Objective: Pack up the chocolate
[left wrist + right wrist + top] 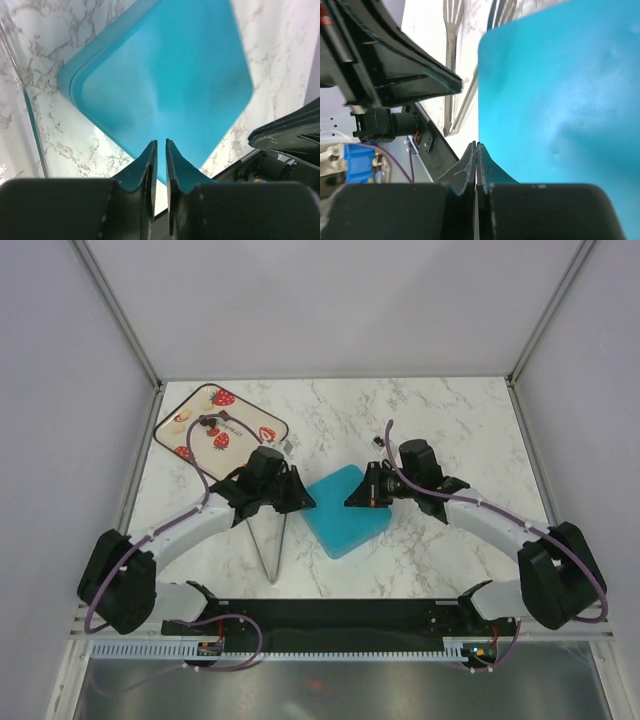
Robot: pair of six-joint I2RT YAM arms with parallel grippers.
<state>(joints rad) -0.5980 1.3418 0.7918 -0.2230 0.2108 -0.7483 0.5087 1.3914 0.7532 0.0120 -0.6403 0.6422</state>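
The chocolate (184,419) shows only in the top view, as small cream and dark pieces on a strawberry-print tray (262,419) at the back left. A flat turquoise box (345,510) with its lid on lies at the table's middle, between my two grippers. My left gripper (309,502) is at its left corner, with its jaws almost together and empty (161,142). My right gripper (351,498) is at the box's upper right edge, shut and empty (477,145), beside the turquoise lid (560,100).
Metal tongs (270,548) lie on the marble in front of the left gripper, and also show in the right wrist view (451,75). The black base rail (330,620) runs along the near edge. White walls enclose the table.
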